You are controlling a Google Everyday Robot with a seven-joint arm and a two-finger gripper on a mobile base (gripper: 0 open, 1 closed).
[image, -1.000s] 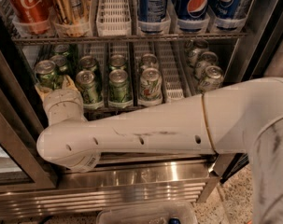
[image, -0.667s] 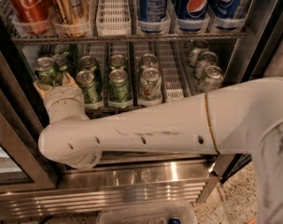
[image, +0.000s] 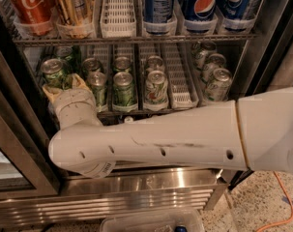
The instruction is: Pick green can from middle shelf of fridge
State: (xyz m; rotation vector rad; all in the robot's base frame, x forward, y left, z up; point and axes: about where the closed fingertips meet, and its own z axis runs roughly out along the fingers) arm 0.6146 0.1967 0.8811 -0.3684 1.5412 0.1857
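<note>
The fridge [image: 136, 190] stands open, with a steel base and a dark interior. Its middle shelf [image: 181, 98] holds white slotted lanes lined with several green cans. My gripper [image: 64, 87] is inside at the shelf's front left, right up against the leftmost front green can [image: 53, 72], which is held between its fingers. My white arm [image: 160, 139] crosses the view in front of the shelf's lower edge and hides the gripper's lower part. More green cans [image: 123, 87] stand in the lanes to the right.
Paler white-and-green cans [image: 217, 83] stand at the shelf's right end. The rack above holds red cola cans [image: 27, 4] and blue cola cans [image: 204, 4]. The door frame [image: 15, 144] is close on the left. A clear container [image: 151, 221] and an orange cable [image: 281, 202] lie on the floor.
The gripper and the green can have moved a little up and to the right. The arm and gripper hold the leftmost front green can, and the view has shifted only slightly.
</note>
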